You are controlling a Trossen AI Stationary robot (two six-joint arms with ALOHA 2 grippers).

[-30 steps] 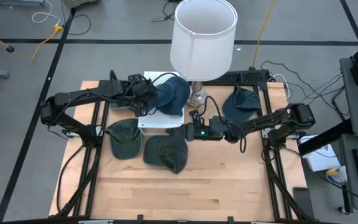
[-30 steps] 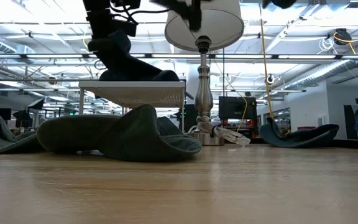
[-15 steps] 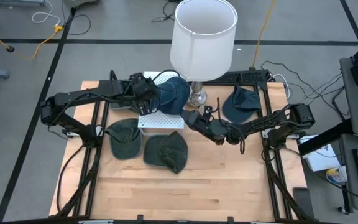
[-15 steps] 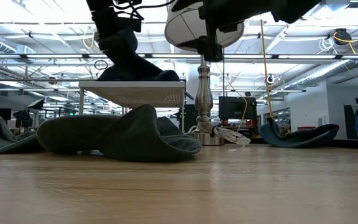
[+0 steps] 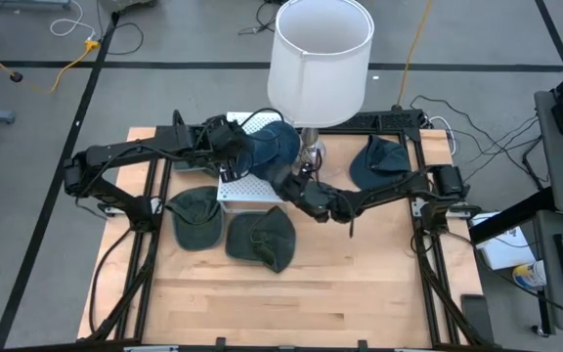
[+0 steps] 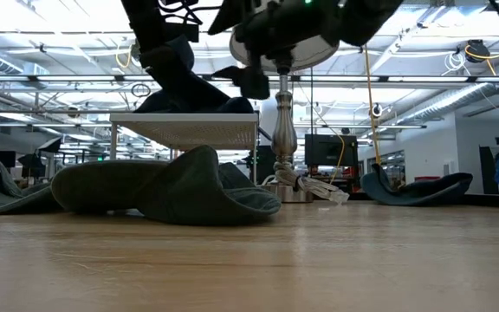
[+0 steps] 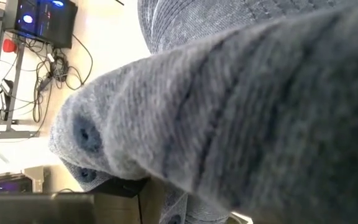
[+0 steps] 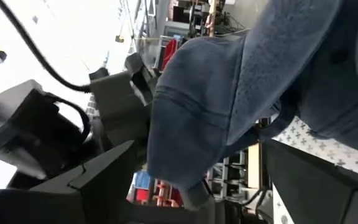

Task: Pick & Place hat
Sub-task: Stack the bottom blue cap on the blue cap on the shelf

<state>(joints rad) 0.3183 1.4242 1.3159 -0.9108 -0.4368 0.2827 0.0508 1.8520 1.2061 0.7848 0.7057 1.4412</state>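
A blue hat (image 5: 274,147) lies on a white perforated stand (image 5: 254,189) beside the lamp's foot. Its left part is raised up to my left gripper (image 5: 231,147), which is shut on it. In the low view that gripper (image 6: 158,35) stands above the stand with the hat (image 6: 180,82) below it. My right gripper (image 5: 281,176) comes level from the table's right and is open. In the right wrist view its fingers (image 8: 104,168) stand on either side of the hat's hanging edge (image 8: 191,124). My left gripper holds the blue hat by its left part (image 5: 247,147), coming from the table's left and slanting down. Cloth (image 7: 229,106) fills the left wrist view and hides the fingers. That part is lifted; the rest of the hat (image 6: 206,104) lies on the stand. My right gripper: whether its fingers touch the hat I cannot tell.
Two green hats (image 5: 195,215) (image 5: 262,238) lie on the wooden table in front of the stand. A dark hat (image 5: 379,161) lies at the far right. A lamp with a large white shade (image 5: 319,54) stands right behind the stand, its post (image 6: 284,130) close to my right gripper.
My right gripper has gone from above the green hats toward the far edge and a little left, sinking and rolling, up to the blue hat on the stand. My left gripper has kept its place with the hat.
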